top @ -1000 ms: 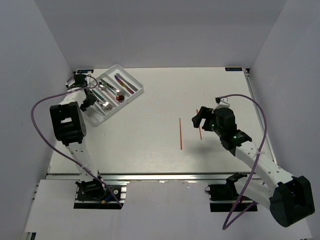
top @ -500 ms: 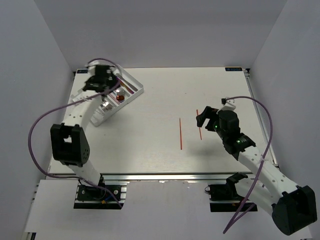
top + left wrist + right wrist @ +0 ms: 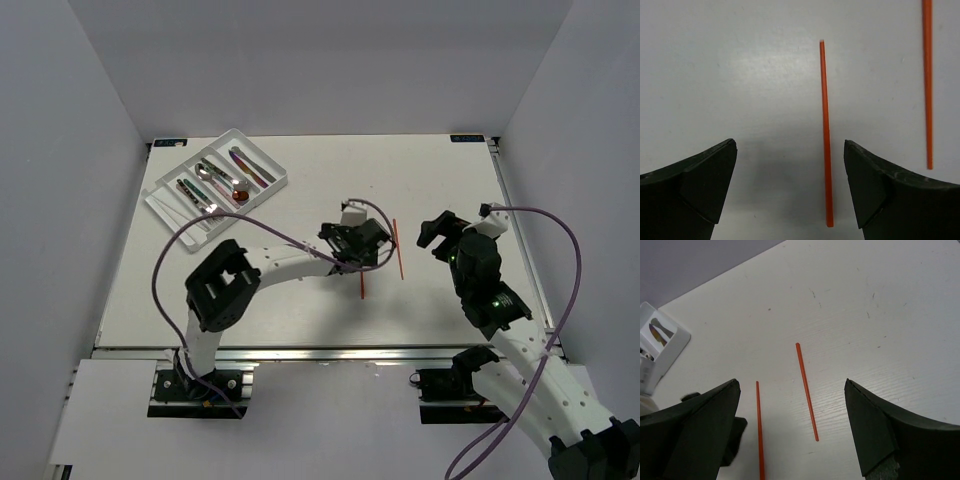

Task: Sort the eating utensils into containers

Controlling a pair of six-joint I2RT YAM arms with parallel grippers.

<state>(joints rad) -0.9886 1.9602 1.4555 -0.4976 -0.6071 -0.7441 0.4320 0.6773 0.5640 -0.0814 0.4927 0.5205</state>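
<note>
Red stick (image 3: 825,135) lies flat on the white table (image 3: 300,200) between the wide-parted fingers of the left gripper (image 3: 790,150), a second stick (image 3: 927,85) nearby. The right gripper (image 3: 791,390), likewise spread, holds nothing. The cutlery tray (image 3: 262,157) sits far left.

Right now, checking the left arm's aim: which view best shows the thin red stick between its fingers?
Left wrist: the thin red stick lies between the open fingers, both ends visible. Top external hides its far part under the left arm; right wrist crops one end.
</note>
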